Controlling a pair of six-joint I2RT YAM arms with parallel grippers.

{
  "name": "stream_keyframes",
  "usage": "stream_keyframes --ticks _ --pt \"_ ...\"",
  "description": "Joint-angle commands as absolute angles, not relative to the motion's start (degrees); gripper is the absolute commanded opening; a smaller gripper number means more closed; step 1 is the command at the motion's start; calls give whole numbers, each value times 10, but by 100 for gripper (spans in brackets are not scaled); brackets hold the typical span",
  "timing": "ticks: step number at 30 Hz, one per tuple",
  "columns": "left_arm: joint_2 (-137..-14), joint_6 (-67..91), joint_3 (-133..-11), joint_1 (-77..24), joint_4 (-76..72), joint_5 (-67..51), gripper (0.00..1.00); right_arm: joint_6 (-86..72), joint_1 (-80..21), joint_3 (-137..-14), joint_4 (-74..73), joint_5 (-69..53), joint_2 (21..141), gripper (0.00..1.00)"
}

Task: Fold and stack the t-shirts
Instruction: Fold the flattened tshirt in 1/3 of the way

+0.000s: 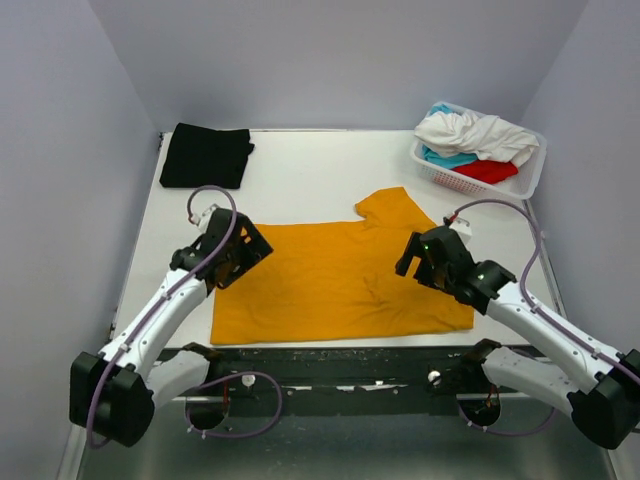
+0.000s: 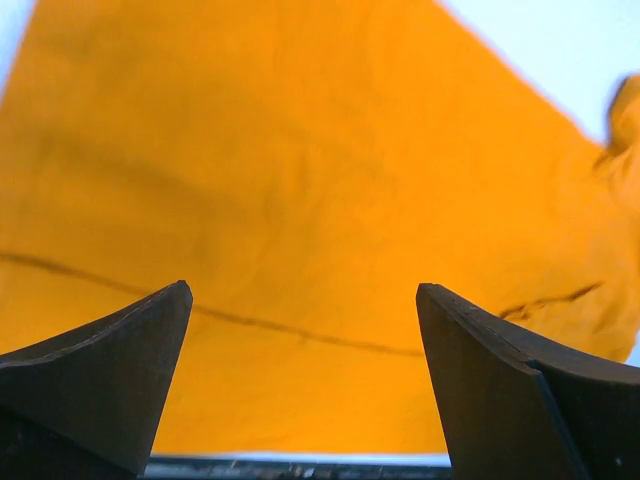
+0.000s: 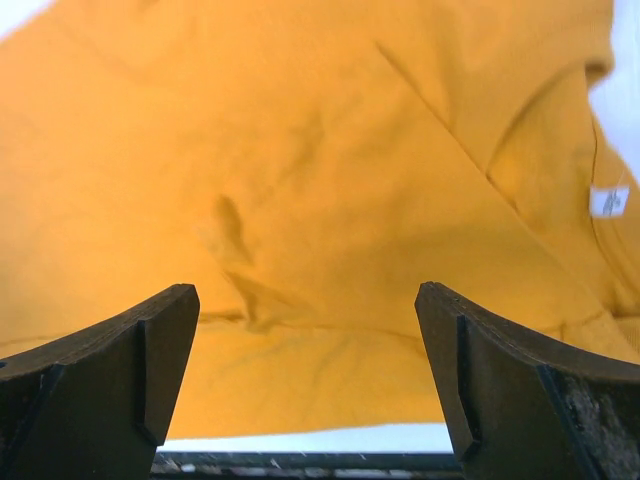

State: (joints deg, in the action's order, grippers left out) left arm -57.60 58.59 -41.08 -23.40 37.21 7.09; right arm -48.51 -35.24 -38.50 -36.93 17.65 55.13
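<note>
The mustard-orange t-shirt (image 1: 340,280) lies partly folded on the white table, one sleeve pointing to the back. It fills the left wrist view (image 2: 300,170) and the right wrist view (image 3: 300,150). A black t-shirt (image 1: 205,155) lies folded at the back left corner. My left gripper (image 1: 247,250) hangs open and empty over the orange shirt's left edge (image 2: 303,290). My right gripper (image 1: 418,255) hangs open and empty over its right part (image 3: 307,290). White (image 1: 475,130), teal (image 1: 445,157) and red (image 1: 488,171) shirts lie bunched in the basket.
The white lattice basket (image 1: 450,180) stands at the back right corner. Grey walls close in the table on three sides. The table's front edge (image 1: 340,345) runs just below the orange shirt's hem. A small white label (image 3: 608,200) shows on the shirt.
</note>
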Motion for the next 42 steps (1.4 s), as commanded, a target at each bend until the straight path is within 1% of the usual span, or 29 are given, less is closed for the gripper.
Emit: stream_keyframes --ticks 1,3,6,9,13,15,16,17,19,23,25,27,32,35,37,38,42 --pt "-650 486 -474 -127 268 55 99 -441 -353 -411 -323 235 554 100" --pt "-723 442 -530 -75 233 16 99 -424 -353 -409 -289 223 562 100" --pt "-850 415 -632 -30 246 0 99 -411 -353 -420 -265 219 585 100" --pt "-968 387 -740 -9 287 -24 99 -403 -353 -429 -258 220 603 100" --pt "-1085 358 -854 -6 360 21 98 -396 -353 -430 -253 224 606 100" --pt "-1121 335 -886 -5 381 -25 99 -397 -353 -428 -254 231 600 100" --pt "-1131 329 -893 -5 382 -41 97 -398 -353 -427 -253 233 596 100" --pt "-1134 334 -901 -6 398 -36 98 -397 -353 -425 -251 236 593 100" --pt "-1134 343 -909 -6 418 -27 98 -398 -353 -425 -251 239 587 100" --pt "-1133 344 -891 -9 401 -71 99 -399 -353 -425 -254 236 576 100" --pt "-1136 353 -881 -14 394 -87 95 -401 -353 -424 -257 238 569 100" --pt "-1129 356 -872 -18 392 -85 97 -402 -353 -422 -262 239 560 100" --pt "-1127 354 -873 -31 419 -75 97 -393 -353 -417 -273 247 533 100" --pt "-1123 354 -868 -38 421 -65 99 -375 -353 -398 -234 249 531 100" --pt "-1123 355 -868 -38 422 -65 98 -351 -353 -375 -170 231 559 100" --pt "-1123 356 -868 -38 423 -65 98 -352 -353 -375 -148 225 591 100" --pt "-1125 355 -870 -38 427 -65 99 -365 -353 -416 -100 197 729 100"
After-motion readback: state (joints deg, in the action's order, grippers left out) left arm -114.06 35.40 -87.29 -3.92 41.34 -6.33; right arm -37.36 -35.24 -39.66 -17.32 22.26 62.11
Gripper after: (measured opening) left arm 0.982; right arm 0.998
